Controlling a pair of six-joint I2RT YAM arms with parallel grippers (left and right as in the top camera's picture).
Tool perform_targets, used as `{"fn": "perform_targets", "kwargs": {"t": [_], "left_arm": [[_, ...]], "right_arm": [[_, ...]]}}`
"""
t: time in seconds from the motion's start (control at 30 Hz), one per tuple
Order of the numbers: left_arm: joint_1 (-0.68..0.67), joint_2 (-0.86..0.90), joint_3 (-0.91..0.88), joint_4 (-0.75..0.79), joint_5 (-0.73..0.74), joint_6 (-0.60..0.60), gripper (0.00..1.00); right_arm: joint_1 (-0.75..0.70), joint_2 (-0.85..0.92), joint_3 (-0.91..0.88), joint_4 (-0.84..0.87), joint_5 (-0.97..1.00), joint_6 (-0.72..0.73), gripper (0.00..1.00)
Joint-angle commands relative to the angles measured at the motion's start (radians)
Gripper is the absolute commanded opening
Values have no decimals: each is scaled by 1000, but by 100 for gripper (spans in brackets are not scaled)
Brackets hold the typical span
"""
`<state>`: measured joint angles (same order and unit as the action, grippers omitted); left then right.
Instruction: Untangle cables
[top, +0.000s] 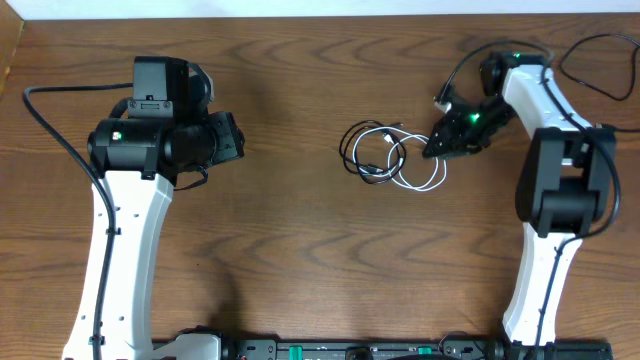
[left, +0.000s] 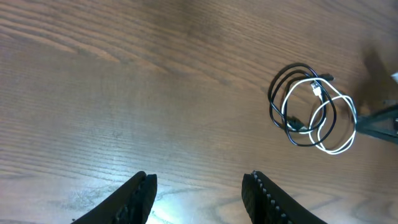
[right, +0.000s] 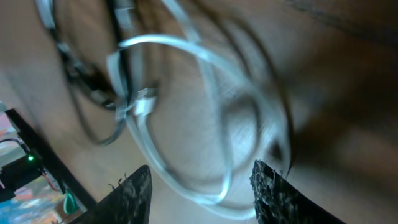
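A thin black cable (top: 356, 148) and a thin white cable (top: 418, 182) lie looped through each other on the wooden table, right of centre. They also show in the left wrist view, black (left: 278, 93) and white (left: 339, 146), at the right. My right gripper (top: 437, 146) is open just above the right edge of the coils; its wrist view shows the white loop (right: 205, 62) blurred and close between the open fingers (right: 202, 193). My left gripper (left: 199, 196) is open and empty over bare wood, far left of the cables.
The left arm (top: 165, 140) hangs over the table's left half. Thick black arm cords run at the far left (top: 45, 110) and the top right corner (top: 600, 75). The table's back edge runs along the top.
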<state>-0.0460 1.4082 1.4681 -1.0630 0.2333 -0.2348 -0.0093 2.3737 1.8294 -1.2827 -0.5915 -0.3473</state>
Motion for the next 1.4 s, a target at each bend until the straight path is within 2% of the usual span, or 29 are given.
{"fn": "perform_targets", "kwargs": {"t": [0.0, 0.13, 0.17, 0.2, 0.23, 0.4, 0.57, 0.67, 0.83, 0.93, 1.13, 1.37], "left_arm": [[-2, 10, 8, -2, -9, 5, 50], [-2, 10, 8, -2, -10, 5, 50], [-1, 10, 8, -2, -9, 5, 50], [-2, 10, 8, -2, -9, 5, 50], [-2, 10, 8, -2, -9, 5, 50], [-2, 10, 8, -2, -9, 5, 50], [-2, 10, 8, -2, -9, 5, 50], [-2, 10, 8, -2, -9, 5, 50], [-2, 10, 8, -2, -9, 5, 50], [-2, 10, 8, -2, -9, 5, 50], [-1, 10, 8, 2, -10, 5, 50], [-2, 10, 8, 2, -9, 5, 50]], "right_arm": [[5, 70, -3, 19, -22, -28, 47], [16, 121, -5, 24, -101, -100, 41], [21, 122, -5, 27, -99, -100, 34], [22, 122, -5, 29, -100, -100, 21], [21, 120, -3, 31, -100, -99, 1], [-5, 46, 47, -71, -127, -95, 1], [4, -202, 97, -116, -134, -74, 1], [36, -390, 101, -59, -115, 13, 1], [137, -654, 101, 82, 64, 240, 1], [198, -750, 101, 167, 123, 320, 1], [285, -832, 101, 358, 179, 454, 1], [291, -832, 102, 492, 182, 571, 1]]}}
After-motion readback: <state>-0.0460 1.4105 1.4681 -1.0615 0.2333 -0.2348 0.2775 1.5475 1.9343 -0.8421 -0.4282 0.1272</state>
